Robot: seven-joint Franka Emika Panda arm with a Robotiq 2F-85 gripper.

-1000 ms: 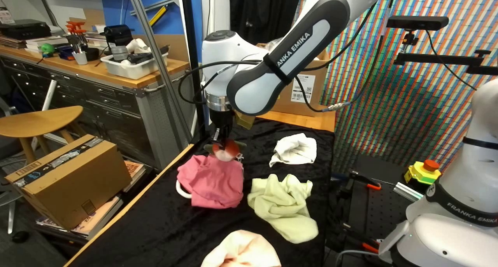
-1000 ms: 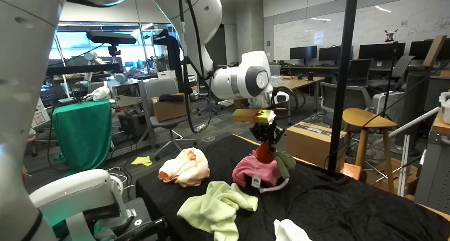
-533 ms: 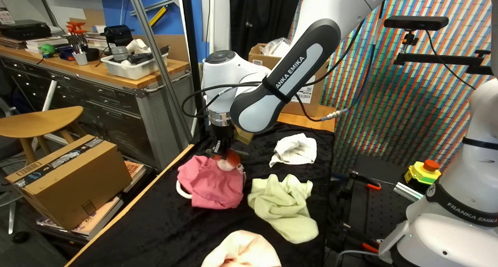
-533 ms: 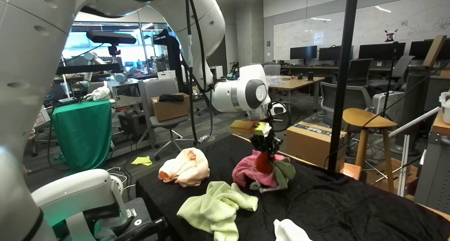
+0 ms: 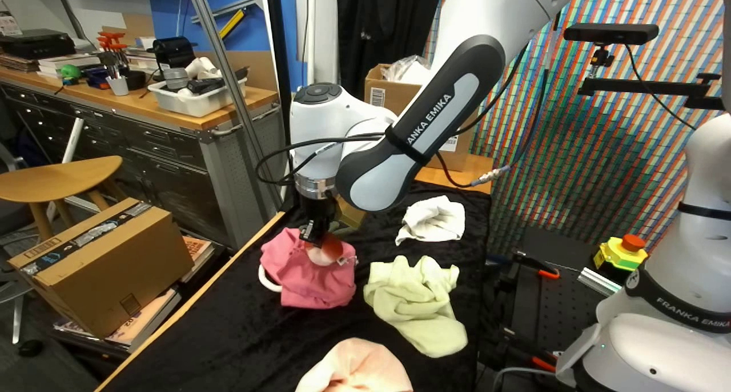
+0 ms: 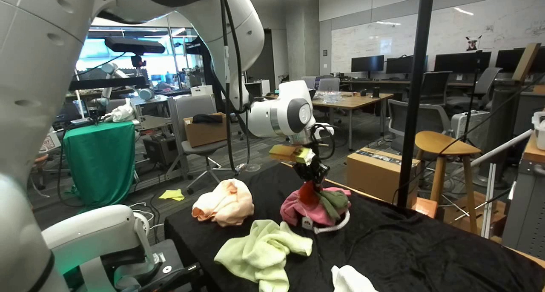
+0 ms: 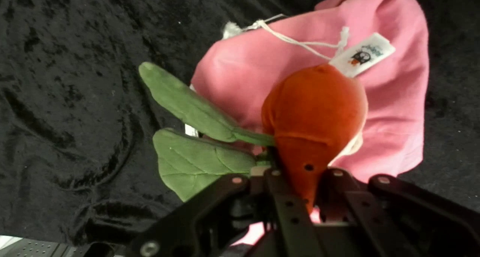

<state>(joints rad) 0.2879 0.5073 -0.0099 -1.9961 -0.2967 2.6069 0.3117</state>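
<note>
My gripper (image 7: 303,174) is shut on a red-orange plush toy (image 7: 315,103) with green fabric leaves (image 7: 191,107) and a pale side. The fingers pinch its narrow part; it also shows in both exterior views (image 5: 331,248) (image 6: 308,194). The gripper (image 5: 315,236) points down over a crumpled pink cloth (image 5: 317,283), with the toy low over the cloth's top. I cannot tell whether the toy rests on the cloth. A white looped handle (image 6: 336,227) sticks out beside the cloth. A white tag (image 7: 363,54) shows by the toy.
A light green cloth (image 5: 414,306), a white cloth (image 5: 431,219) and a peach cloth (image 6: 225,202) lie on the black-covered table (image 5: 228,335). A dark upright post (image 6: 413,92) stands beyond the table. A yellow block (image 6: 291,153) sits at the wrist.
The arm has lowered with the plush toy toward the pink cloth. It has then shifted slightly and tilted over it. The grip on the toy looks the same.
</note>
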